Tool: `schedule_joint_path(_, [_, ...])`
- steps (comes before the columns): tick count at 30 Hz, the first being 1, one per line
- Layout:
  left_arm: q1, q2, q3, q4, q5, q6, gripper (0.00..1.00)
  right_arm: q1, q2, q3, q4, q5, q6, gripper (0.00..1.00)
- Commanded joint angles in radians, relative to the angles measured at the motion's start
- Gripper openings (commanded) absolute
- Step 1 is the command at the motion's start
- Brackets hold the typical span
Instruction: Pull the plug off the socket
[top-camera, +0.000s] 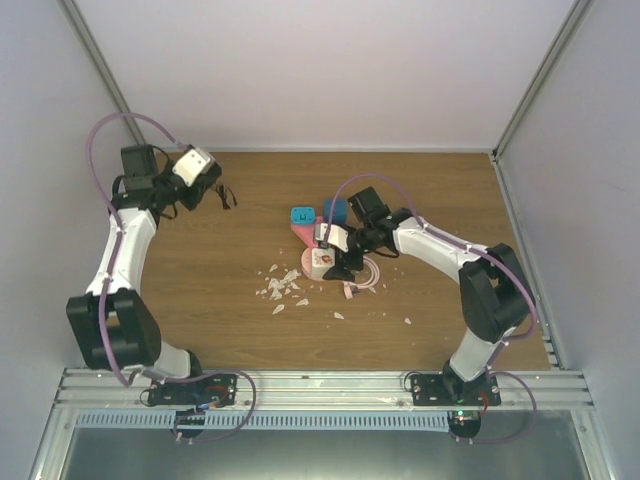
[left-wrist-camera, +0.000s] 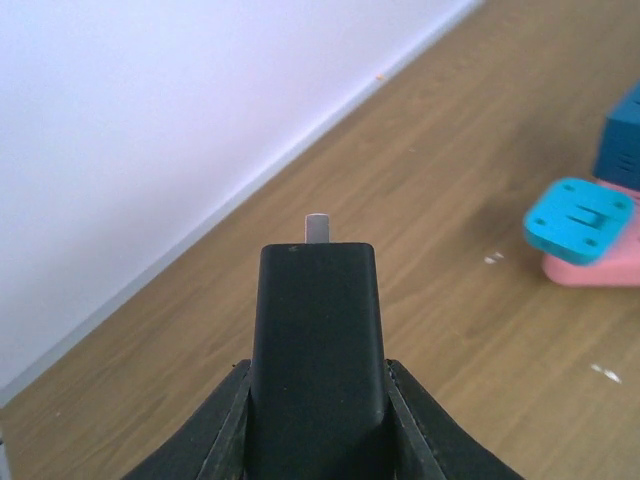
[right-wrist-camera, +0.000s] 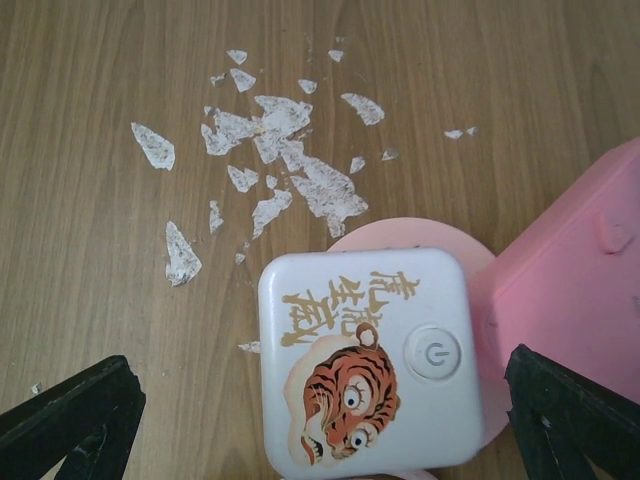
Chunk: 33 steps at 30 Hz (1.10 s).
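Right jaws gaped wide astride the tiger-printed part of the socket.

**Cluster just right of the table's middle**

A teal block sits on the far-left end of the socket (top-camera: 303, 236), with a cube-shaped block (top-camera: 335, 210) just to its right. At the front of the socket, a square box (top-camera: 320, 262) lies on a round disc (right-wrist-camera: 400, 232). Flakes (top-camera: 282, 285) are scattered over the table (top-camera: 200, 290) left of the box, and a cable (top-camera: 365, 277) lies to its right. The right gripper (right-wrist-camera: 320, 375) straddles the box, one finger on each side.
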Motion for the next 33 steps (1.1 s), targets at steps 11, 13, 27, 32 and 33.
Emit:
schedule_joint_path(11, [0.059, 0.251, 0.204, 0.273, -0.153, -0.329, 0.0, -0.002, -0.148, -0.011, 0.006, 0.031, 0.028, 1.0])
schedule_joint_path(13, [0.059, 0.264, 0.215, 0.289, -0.225, -0.284, 0.0, -0.005, -0.161, -0.03, 0.016, 0.031, 0.031, 1.0])
schedule_joint_path(27, [0.056, 0.296, 0.244, 0.31, -0.494, -0.022, 0.02, -0.02, -0.163, -0.065, 0.035, 0.029, 0.018, 1.0])
schedule_joint_path(32, [0.021, 0.368, 0.245, 0.269, -0.523, 0.026, 0.04, -0.02, -0.164, -0.069, 0.034, 0.023, 0.016, 0.99])
schedule_joint_path(33, [0.01, 0.388, 0.242, 0.272, -0.535, 0.029, 0.04, -0.02, -0.165, -0.069, 0.031, 0.019, 0.015, 1.0])
